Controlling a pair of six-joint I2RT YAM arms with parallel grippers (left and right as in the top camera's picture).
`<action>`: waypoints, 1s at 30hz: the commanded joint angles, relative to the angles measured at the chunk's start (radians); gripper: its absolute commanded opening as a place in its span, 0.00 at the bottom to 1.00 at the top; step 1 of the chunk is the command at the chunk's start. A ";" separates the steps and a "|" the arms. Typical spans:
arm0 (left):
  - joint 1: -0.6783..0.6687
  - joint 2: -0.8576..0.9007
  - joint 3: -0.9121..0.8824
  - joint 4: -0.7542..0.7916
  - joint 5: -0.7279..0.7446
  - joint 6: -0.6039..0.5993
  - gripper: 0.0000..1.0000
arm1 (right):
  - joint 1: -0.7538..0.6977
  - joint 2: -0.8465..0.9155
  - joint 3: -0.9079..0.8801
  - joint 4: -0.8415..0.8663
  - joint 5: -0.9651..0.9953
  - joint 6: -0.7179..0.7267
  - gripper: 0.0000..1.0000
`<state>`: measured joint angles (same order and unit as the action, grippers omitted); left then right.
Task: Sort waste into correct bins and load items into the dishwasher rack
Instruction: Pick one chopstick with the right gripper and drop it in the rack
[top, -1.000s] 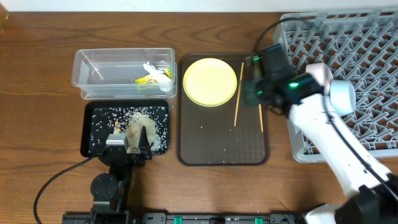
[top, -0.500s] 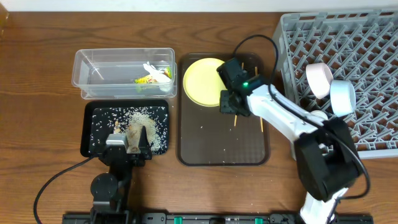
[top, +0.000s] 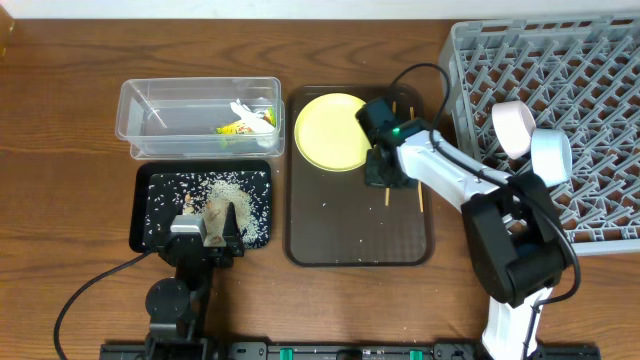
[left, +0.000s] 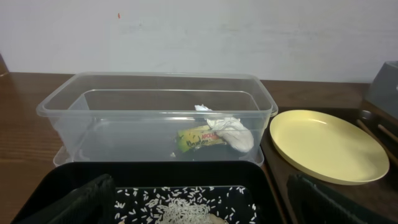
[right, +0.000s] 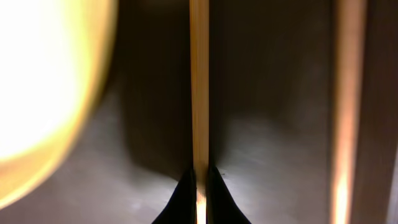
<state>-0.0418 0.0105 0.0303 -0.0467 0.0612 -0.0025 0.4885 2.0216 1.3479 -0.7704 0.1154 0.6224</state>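
Right gripper (right: 199, 185) is down on the dark brown serving tray (top: 350, 235), and its two black fingertips are pressed together on one chopstick (right: 199, 81). In the right wrist view the stick runs straight out from between the tips, so I judge the grasp is made. The stick lies flat on the tray and is not lifted yet. Just beside it, to the right, lies the second chopstick (right: 348, 93), apart from the first one and free. On the other side, very near, is the edge of the pale yellow plate (top: 335, 130), which also rests on the same tray.

The step in hand is, I think, the loading of the chopsticks. The next move calls for a straight lift, so that the thin stick does not turn between the tips or knock the plate, and then a carry to the right to the grey dishwasher rack (top: 590, 60). There, a white bowl (top: 513, 127) and a light blue bowl (top: 551, 155) already stand among the pegs.

Farther to the left, the clear tub (top: 135, 110) holds the snack wrapper (top: 236, 127) and the crumpled paper (top: 256, 113). The black tray (top: 145, 205) holds the rice (top: 225, 190). Left gripper (top: 210, 225) rests over this tray with fingers wide apart, holding nothing.
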 joint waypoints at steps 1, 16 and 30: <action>0.004 -0.006 -0.026 -0.016 0.009 0.006 0.90 | -0.041 -0.082 -0.007 -0.027 0.008 -0.105 0.01; 0.004 -0.006 -0.026 -0.016 0.009 0.006 0.90 | -0.428 -0.436 -0.007 0.049 -0.028 -0.653 0.01; 0.004 -0.006 -0.026 -0.016 0.009 0.006 0.90 | -0.466 -0.285 -0.007 0.121 -0.112 -0.742 0.38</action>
<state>-0.0418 0.0105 0.0303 -0.0467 0.0612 -0.0025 0.0174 1.7607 1.3396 -0.6453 0.0429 -0.0956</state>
